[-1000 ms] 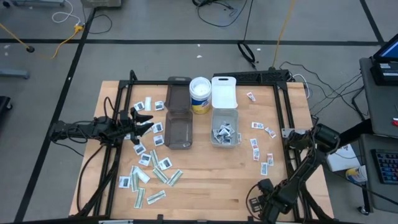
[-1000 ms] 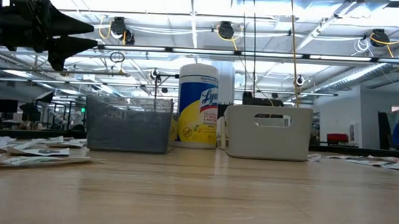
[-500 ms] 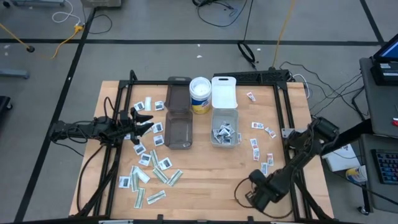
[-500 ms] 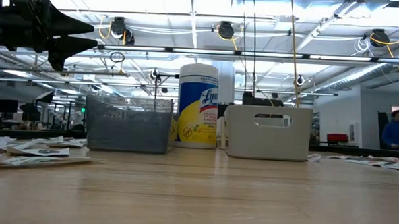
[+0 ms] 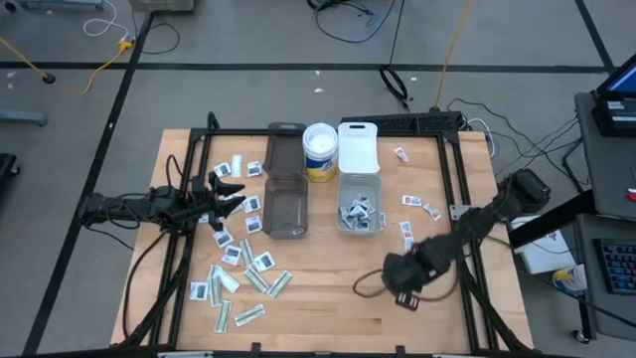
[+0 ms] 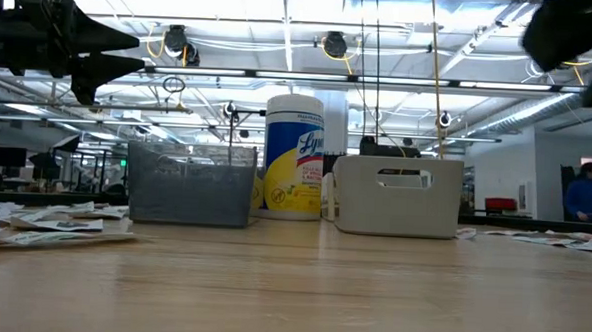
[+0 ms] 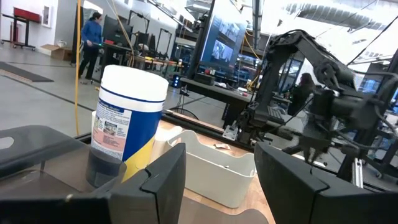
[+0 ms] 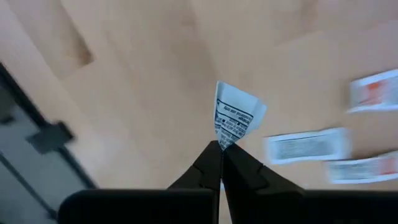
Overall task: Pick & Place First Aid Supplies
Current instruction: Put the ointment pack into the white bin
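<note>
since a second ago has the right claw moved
Yes. In the high view the right claw has swung away from the table's front edge toward the white bin, and it is shut on a small white packet.

I see grey concrete floor [image 5: 248, 94] crossed by black tape lines, loose cables [image 5: 348, 20] trailing past far edge of worktop. Open workshop hall behind: white ceiling beams [image 6: 310, 77], bright overhead light, person in blue top [image 7: 91, 37] far off.
</note>
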Controlling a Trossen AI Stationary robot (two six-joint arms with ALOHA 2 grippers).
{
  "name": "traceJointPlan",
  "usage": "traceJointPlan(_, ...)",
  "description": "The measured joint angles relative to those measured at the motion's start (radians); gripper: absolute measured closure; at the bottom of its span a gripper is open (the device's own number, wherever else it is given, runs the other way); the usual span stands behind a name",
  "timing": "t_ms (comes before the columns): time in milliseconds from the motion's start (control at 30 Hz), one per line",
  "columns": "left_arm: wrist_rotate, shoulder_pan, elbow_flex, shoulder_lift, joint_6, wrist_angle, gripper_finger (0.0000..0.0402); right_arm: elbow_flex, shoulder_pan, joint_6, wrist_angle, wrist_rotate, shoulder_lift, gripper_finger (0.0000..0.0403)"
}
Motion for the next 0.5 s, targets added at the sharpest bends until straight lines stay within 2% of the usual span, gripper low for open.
traceJointPlan(300, 0.000, 0.000, 0.000, 0.000, 0.000, 0.000, 0.0206, 0.010, -0.244, -0.465, -0.155, -0.018, -0.016, 0.0402)
traceJointPlan(500, 0.000, 0.000, 0.000, 0.000, 0.000, 0.000, 0.0206, 0.043, -0.469, -0.646, -0.199, -0.014, -0.016, 0.0403)
